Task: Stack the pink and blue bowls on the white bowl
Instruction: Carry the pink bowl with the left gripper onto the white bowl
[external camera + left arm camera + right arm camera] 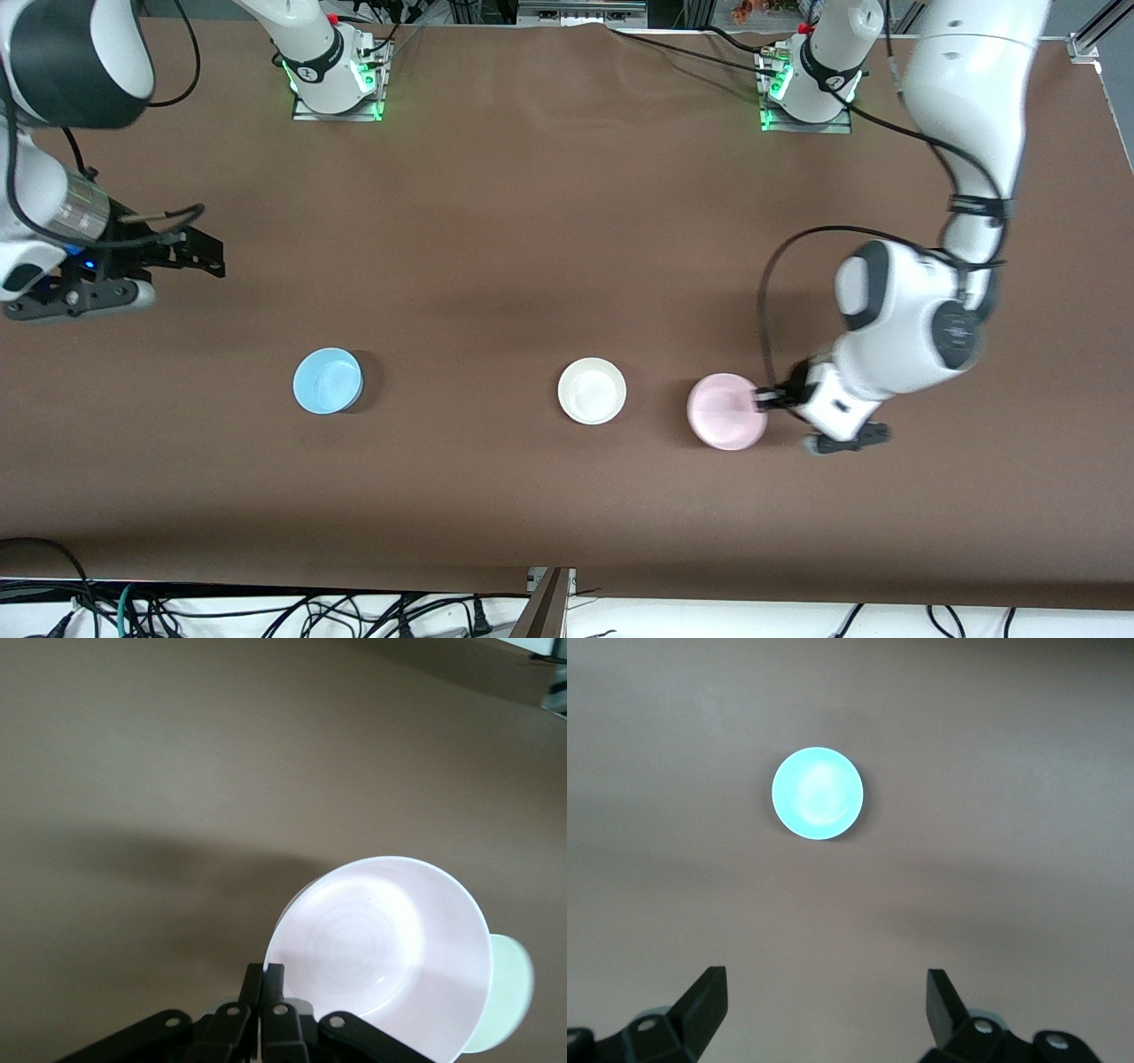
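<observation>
Brown table (549, 221) carries two bowls, with the pink one held above it, in a row toward the front camera's edge. Taking the white bowl (592, 391) as clock centre in the front view: pink bowl (726, 411) at roughly 3 o'clock, just beside it toward the left arm's end; blue bowl (328, 380) at 9 o'clock, well apart toward the right arm's end.

Left gripper (764, 400) is raised above the table at the pink bowl's rim, at that bowl's 3 o'clock; fingers (266, 992) pinched together on the rim, bowl (385, 948) seen tilted in the left wrist view.

Right gripper (202, 251) waits over bare table at the right arm's end, fingers (709, 997) spread wide apart, holding nothing; blue bowl (818, 793) in its view.
</observation>
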Tool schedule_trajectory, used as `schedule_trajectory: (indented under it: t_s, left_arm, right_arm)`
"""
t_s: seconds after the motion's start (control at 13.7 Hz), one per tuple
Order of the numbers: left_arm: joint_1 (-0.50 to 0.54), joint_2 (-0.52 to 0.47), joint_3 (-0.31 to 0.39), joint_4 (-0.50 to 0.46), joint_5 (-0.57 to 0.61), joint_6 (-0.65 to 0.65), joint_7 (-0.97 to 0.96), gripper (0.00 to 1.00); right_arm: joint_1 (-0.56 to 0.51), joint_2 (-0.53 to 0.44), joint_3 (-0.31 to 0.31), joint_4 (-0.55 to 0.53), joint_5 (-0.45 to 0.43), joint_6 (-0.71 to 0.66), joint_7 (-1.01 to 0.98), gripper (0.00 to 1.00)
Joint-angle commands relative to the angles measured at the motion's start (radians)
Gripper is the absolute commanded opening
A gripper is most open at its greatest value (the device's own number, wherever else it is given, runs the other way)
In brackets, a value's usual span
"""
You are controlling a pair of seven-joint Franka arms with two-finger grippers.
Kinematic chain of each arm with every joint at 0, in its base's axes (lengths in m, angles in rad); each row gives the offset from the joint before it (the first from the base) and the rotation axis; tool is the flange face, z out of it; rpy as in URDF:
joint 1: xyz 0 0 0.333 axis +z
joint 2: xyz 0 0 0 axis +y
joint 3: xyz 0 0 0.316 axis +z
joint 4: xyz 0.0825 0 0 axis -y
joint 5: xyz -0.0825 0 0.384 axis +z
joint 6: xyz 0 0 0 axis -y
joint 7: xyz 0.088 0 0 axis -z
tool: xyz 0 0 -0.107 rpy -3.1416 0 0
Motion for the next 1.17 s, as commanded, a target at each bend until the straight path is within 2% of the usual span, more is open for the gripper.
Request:
schedule_trajectory:
  t_s: [0.0, 0.15, 0.37, 0.51, 0.58, 0.8, 1.1]
  left_arm:
    - [-0.087, 0.081, 0.019, 0.123, -0.014, 0.013, -0.117, 0.00]
    - [-0.151, 0.107, 0.022, 0.131, -0.013, 0.062, -0.128, 0.00]
    - [-0.214, 0.136, 0.025, 0.131, -0.013, 0.110, -0.154, 0.00]
    - [-0.236, 0.136, 0.023, 0.124, -0.011, 0.110, -0.154, 0.00]
    - [-0.244, 0.135, 0.023, 0.119, -0.010, 0.110, -0.154, 0.00]
    - [-0.251, 0.133, 0.023, 0.113, -0.001, 0.108, -0.150, 0.00]
    - [-0.250, 0.149, 0.022, 0.113, 0.016, 0.108, -0.145, 0.00]
  right_arm:
    - [-0.008, 0.029, 0.004, 0.013, 0.005, 0.003, -0.020, 1.00]
    - [-0.008, 0.049, 0.004, 0.012, 0.002, 0.009, -0.043, 1.00]
    - [-0.024, 0.048, 0.004, 0.010, 0.006, -0.011, -0.204, 1.00]
    - [-0.024, 0.071, 0.004, 0.012, 0.009, -0.012, -0.192, 1.00]
    - [-0.018, 0.071, 0.004, 0.012, 0.011, -0.005, -0.169, 1.00]
    - [-0.016, 0.065, 0.007, 0.015, 0.037, -0.003, 0.099, 1.00]
    - [-0.019, 0.069, 0.007, 0.018, 0.013, 0.005, 0.123, 1.00]
